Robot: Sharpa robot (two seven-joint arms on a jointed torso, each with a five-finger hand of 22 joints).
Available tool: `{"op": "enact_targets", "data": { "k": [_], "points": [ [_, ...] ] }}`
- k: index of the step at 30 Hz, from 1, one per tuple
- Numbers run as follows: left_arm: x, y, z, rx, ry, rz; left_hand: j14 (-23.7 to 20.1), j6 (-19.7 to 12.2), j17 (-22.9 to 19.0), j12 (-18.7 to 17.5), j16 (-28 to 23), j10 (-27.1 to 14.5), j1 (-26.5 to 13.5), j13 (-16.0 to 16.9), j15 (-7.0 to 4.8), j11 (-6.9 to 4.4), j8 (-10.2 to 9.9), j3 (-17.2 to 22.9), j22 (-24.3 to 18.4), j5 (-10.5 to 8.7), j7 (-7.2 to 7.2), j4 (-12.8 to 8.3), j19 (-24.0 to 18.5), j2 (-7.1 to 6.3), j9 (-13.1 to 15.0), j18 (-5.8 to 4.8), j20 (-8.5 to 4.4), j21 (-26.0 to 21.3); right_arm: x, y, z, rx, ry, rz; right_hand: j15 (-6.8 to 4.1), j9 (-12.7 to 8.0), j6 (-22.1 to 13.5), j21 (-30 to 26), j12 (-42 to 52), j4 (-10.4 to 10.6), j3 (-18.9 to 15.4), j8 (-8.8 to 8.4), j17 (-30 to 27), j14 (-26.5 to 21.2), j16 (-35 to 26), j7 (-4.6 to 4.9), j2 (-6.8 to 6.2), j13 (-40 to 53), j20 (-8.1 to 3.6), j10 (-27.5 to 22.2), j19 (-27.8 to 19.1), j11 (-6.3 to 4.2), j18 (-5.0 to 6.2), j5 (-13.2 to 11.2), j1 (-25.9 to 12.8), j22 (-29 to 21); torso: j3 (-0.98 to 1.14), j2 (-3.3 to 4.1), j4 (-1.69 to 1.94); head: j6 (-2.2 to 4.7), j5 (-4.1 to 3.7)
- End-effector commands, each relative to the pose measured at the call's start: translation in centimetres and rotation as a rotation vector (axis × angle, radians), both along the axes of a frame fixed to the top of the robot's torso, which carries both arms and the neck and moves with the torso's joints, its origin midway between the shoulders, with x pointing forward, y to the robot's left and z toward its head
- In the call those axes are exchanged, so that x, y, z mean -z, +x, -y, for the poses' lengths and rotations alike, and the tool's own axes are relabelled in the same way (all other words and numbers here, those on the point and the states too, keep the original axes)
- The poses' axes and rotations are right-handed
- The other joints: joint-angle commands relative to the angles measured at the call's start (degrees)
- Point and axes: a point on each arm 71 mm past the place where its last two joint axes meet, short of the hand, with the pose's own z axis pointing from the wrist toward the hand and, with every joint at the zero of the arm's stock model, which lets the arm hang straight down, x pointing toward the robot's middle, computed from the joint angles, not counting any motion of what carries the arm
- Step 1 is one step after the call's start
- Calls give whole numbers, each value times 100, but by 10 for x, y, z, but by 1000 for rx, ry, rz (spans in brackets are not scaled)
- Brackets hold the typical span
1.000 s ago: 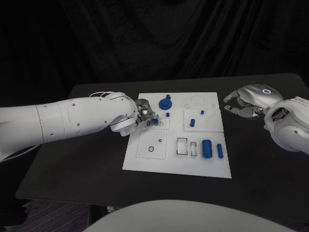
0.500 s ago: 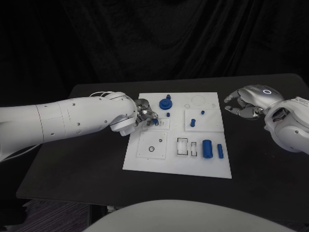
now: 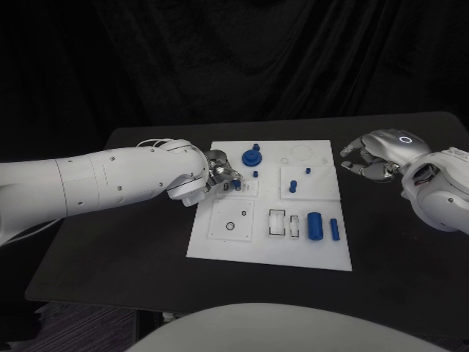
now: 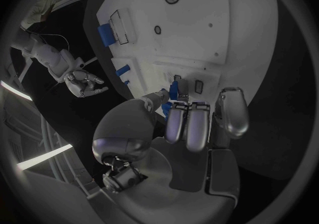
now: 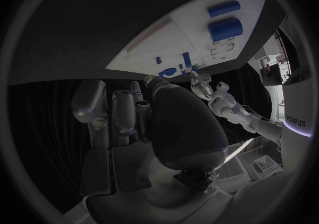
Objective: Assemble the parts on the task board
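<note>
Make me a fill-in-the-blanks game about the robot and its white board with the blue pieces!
1. The task board is coloured ____.
2. The hand pinching a small blue part over the board is the robot's ____ hand.
3. The right hand holds ____.
4. The table is coloured ____.

Missing words: white; left; nothing; black

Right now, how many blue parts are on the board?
7: a gear and small peg at the far edge, one part by the left robot hand, two pegs mid-board, two cylinders near the front. More may be hidden.
</note>
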Motion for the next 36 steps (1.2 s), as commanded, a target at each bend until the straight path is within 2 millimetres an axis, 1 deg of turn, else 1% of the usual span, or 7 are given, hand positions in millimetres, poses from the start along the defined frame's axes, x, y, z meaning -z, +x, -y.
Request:
{"op": "enact_targets", "data": {
  "k": [1, 17, 21, 22, 24, 34, 36],
  "points": [
    [1, -1, 2, 21, -17, -4, -13, -28, 21, -34, -34, -28, -21, 758, 22, 10, -39, -29, 1, -55, 7, 18, -15, -48, 3, -19, 5, -27, 2, 0, 0, 14, -5, -7, 27, -7, 2, -20, -38, 5, 41, -19, 43, 224, -21, 18, -2, 452, 10, -45, -41, -14, 33, 22, 38, 706, 0, 2, -3, 0, 2],
    [1, -2, 0, 15, -18, -3, -15, -22, 21, -35, -36, -30, -9, 760, 26, 13, -69, -87, 4, -120, 10, 29, -17, -101, 10, -18, 9, -37, 3, 0, 1, 19, -9, -13, 28, -8, 6, -24, -41, 4, 45, -19, 40, 223, -26, 19, -5, 449, 11, -48, -42, -13, 33, 22, 40, 705, 1, 4, 1, 0, 7],
    [1, -2, 0, 15, -19, -3, -12, 24, 29, -32, -36, -25, -77, 768, 35, 23, -148, -252, 22, -369, 20, 217, -10, -113, 9, -19, 18, -49, 3, 0, 1, 20, -10, -14, 28, -8, 6, -24, -41, 4, 45, -19, 40, 223, -26, 19, -5, 449, 11, -48, -42, -13, 33, 22, 40, 705, 1, 1, -1, 0, 13],
    [1, -2, 0, 15, -19, -3, -12, 24, 29, -33, -36, -25, -78, 768, 35, 23, -149, -254, 22, -371, 20, 220, -10, -113, 9, -19, 18, -50, 3, 0, 1, 20, -10, -14, 28, -8, 6, -24, -41, 4, 45, -19, 40, 223, -26, 19, -5, 449, 11, -48, -42, -13, 33, 22, 40, 705, 1, 1, -1, 0, 13],
    [1, -3, 0, 14, -18, -4, -13, 51, 29, -29, -38, -20, -114, 775, 39, 28, -197, -371, 35, -510, 24, 354, -4, -115, 9, -20, 23, -56, 3, 0, 1, 20, -11, -15, 28, -8, 6, -24, -41, 4, 45, -19, 40, 223, -26, 19, -5, 449, 11, -48, -42, -13, 33, 22, 40, 705, 0, 1, -4, 0, 16],
    [2, -3, -2, 13, -16, -6, -15, 86, 26, -35, -42, -25, -137, 774, 45, 36, -273, -542, 42, -694, 30, 551, -7, -116, 13, -16, 29, -80, 3, 0, 2, 23, -14, -19, 28, -8, 6, -24, -41, 4, 45, -19, 40, 223, -26, 19, -5, 449, 11, -48, -42, -13, 33, 22, 40, 705, -1, 0, -5, 0, 22],
    [2, -2, -2, 13, -16, -7, -10, 86, 40, -33, -38, -22, -136, 779, 49, 40, -308, -608, 51, -778, 36, 625, -5, -113, 15, -17, 32, -84, 4, 0, 2, 23, -15, -20, 28, -8, 6, -24, -41, 4, 45, -19, 40, 223, -26, 19, -5, 449, 11, -48, -42, -13, 33, 22, 40, 705, -1, 2, -6, 0, 20]
  ]
}}
